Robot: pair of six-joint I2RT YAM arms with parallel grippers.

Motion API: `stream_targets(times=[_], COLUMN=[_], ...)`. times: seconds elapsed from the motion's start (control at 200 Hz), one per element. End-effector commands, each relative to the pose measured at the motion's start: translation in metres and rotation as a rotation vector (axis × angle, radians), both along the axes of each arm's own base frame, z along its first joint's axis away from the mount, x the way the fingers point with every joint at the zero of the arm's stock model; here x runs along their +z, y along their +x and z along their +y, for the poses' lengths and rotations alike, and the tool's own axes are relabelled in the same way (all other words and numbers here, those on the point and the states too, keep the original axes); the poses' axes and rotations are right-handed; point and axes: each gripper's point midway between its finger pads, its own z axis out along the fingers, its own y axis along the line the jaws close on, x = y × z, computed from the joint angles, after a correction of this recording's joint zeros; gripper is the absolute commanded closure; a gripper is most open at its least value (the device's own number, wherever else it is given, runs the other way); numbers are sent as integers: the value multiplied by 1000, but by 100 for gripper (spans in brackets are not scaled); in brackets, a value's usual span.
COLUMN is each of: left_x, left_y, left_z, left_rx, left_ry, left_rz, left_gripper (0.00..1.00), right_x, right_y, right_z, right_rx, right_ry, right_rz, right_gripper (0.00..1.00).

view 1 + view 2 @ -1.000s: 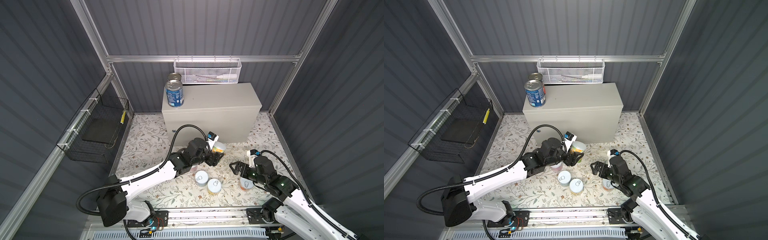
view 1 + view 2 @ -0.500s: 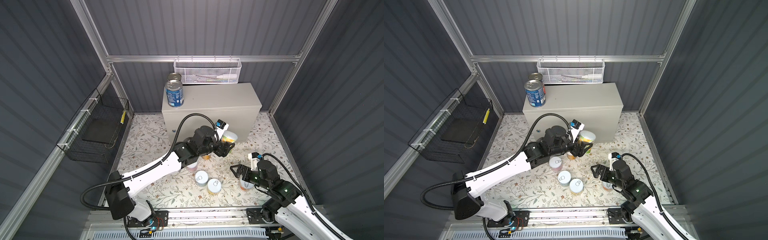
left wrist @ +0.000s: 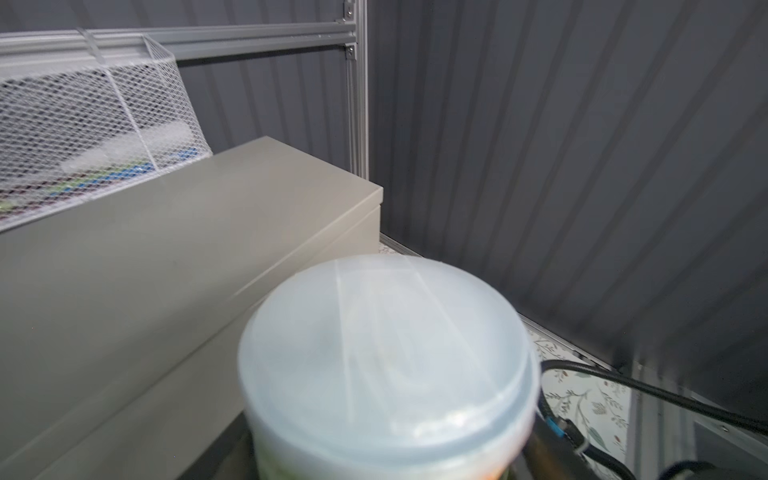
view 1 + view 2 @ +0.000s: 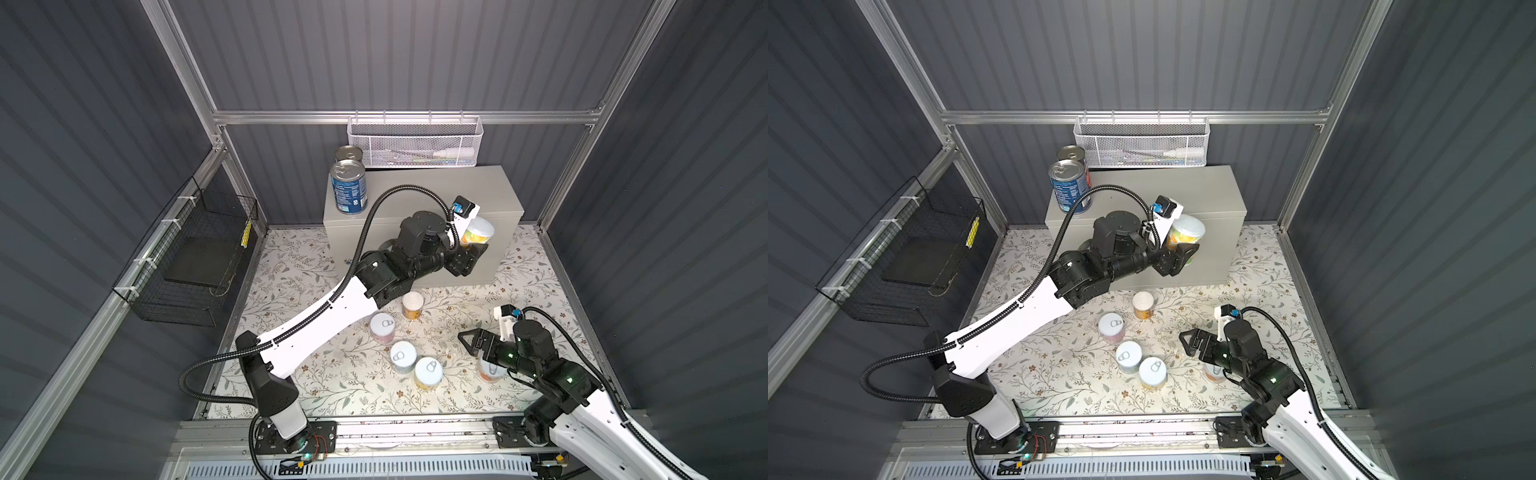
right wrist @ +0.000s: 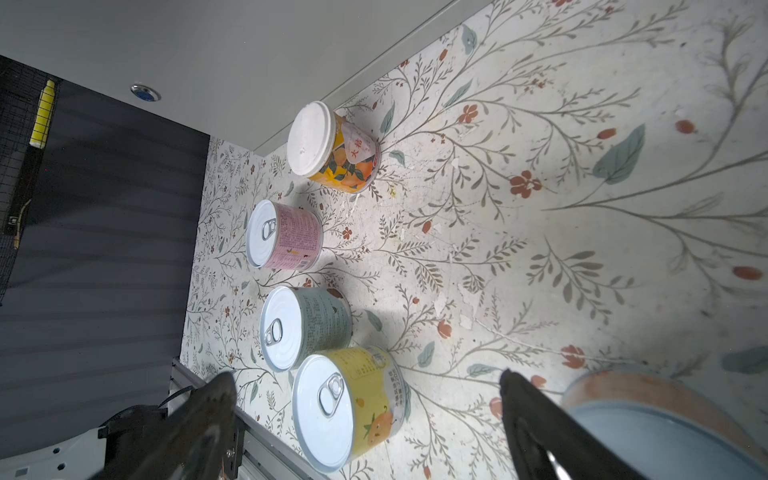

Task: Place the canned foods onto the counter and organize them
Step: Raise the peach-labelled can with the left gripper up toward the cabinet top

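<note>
My left gripper (image 4: 471, 249) (image 4: 1183, 253) is shut on a white-lidded can (image 4: 478, 230) (image 4: 1185, 232) (image 3: 386, 365), held upright in the air before the right front edge of the beige counter (image 4: 436, 195) (image 4: 1163, 191) (image 3: 166, 232). A blue can and a red can stand on the counter's left end. On the floor stand an orange can (image 4: 412, 304) (image 5: 332, 149), a pink can (image 4: 382, 327) (image 5: 284, 235), a pale can (image 4: 402, 356) (image 5: 305, 326) and a yellow can (image 4: 428, 372) (image 5: 347, 409). My right gripper (image 4: 473, 343) (image 4: 1192, 343) (image 5: 365, 376) hovers open, empty, beside another can (image 4: 490, 371) (image 5: 665, 419).
A white mesh basket (image 4: 413, 141) hangs on the back wall just above the counter. A black wire basket (image 4: 195, 257) hangs on the left wall. The counter's round lock (image 5: 145, 92) faces the floral floor. Dark walls close in on three sides.
My left arm has lifted the white-lidded can off the floor, up and to the right, to the counter's front edge. The right gripper has drawn back slightly toward the front, still open.
</note>
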Motion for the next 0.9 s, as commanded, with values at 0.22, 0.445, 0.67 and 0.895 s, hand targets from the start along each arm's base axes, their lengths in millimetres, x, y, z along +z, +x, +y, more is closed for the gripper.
stream_targets(times=[0.22,0.445,0.67,0.895], left_x=[90,90,87,78], left_y=[56,114,151,174], left_z=[44,77,96,103], left_rx=[298,445,574,654], left_ry=[-79,-80,-73,-32], left_rz=[-229,-217,-259,-307], left_gripper=[52,52,53,52], right_x=[-10,-11,-14,-19], right_y=[-6,-13,-19,-21], right_z=[-3,-8,-11,-13], right_rx=[16,10,11,7], right_ry=[-22,-12,-16,-14], right_rz=[10,-7,-1,9], right_gripper=[1,1,1,1])
